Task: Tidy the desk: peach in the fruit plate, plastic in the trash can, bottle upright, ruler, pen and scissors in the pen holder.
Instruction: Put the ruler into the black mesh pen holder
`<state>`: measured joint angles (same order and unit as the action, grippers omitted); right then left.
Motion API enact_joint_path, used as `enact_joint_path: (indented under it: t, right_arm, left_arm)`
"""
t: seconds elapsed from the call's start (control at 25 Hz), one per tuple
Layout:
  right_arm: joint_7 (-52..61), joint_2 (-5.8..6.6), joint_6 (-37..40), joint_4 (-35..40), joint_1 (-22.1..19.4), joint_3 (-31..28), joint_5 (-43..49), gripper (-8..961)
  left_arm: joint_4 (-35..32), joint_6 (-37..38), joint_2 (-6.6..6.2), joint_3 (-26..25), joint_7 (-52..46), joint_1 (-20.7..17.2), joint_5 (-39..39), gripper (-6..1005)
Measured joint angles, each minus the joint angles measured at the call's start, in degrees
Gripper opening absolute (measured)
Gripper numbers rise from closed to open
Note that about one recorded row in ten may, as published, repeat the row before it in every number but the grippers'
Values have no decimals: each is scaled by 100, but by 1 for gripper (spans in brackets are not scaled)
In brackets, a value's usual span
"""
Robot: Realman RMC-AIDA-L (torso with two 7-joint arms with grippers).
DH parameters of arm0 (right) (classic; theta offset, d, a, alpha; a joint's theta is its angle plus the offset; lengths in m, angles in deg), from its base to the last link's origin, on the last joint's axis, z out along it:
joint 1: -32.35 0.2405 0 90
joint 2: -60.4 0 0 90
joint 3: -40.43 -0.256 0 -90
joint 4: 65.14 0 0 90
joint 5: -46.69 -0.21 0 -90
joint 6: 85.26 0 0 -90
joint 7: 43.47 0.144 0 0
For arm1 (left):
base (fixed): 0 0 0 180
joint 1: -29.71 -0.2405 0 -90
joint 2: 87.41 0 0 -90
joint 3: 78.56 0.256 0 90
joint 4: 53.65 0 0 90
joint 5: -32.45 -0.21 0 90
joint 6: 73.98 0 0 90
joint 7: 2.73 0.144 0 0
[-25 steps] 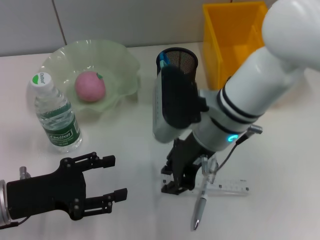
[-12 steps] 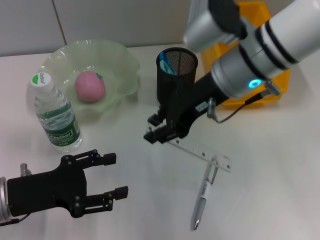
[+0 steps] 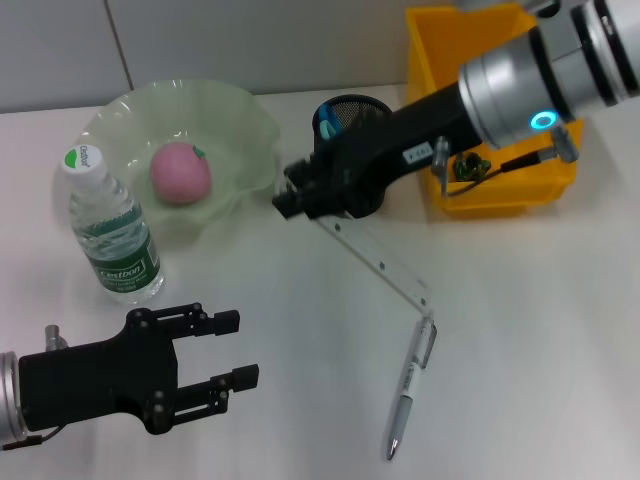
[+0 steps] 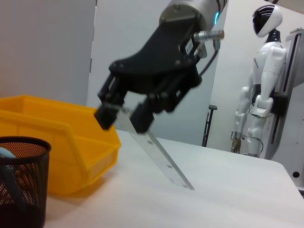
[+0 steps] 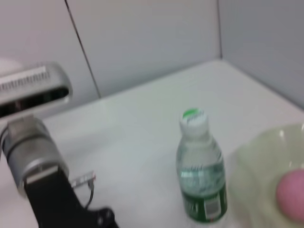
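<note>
With ruler [image 3: 378,262] pinched at its top end by right gripper [image 3: 297,197] fingers, far end low near pen [image 3: 410,388] on counter [image 3: 540,330]: lift clear, swing vertical over pen holder [image 3: 352,130], lower slowly, release only once inside. Left gripper [image 3: 222,348] idle near edge, fingers spread. Peach [image 3: 180,172] in fruit plate [image 3: 130,115], bottle [image 3: 110,227] upright.

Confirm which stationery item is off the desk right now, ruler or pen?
The clear ruler: the right gripper holds its upper end, tilted beside the pen holder. The pen lies flat on the desk.
</note>
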<state>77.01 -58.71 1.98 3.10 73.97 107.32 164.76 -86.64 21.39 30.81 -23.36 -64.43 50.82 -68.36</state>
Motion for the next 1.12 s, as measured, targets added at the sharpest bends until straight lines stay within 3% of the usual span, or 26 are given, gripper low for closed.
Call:
enact_joint_path:
  t: [0.28,0.56,1.12]
  right_arm:
    - [-303,-1,-453,18,-175,-412,-534,373]
    - [-698,-16,-1729,-70,-343,-414,-1125,372]
    - [-854,-15,-4027,-745,-76,254,-1306,373]
  left_arm:
    - [12,0,0,0,5,-1,0,610]
    - [6,-1,0,2,9,-2,0,620]
    - [-9,-1,0,0,7,5,5,621]
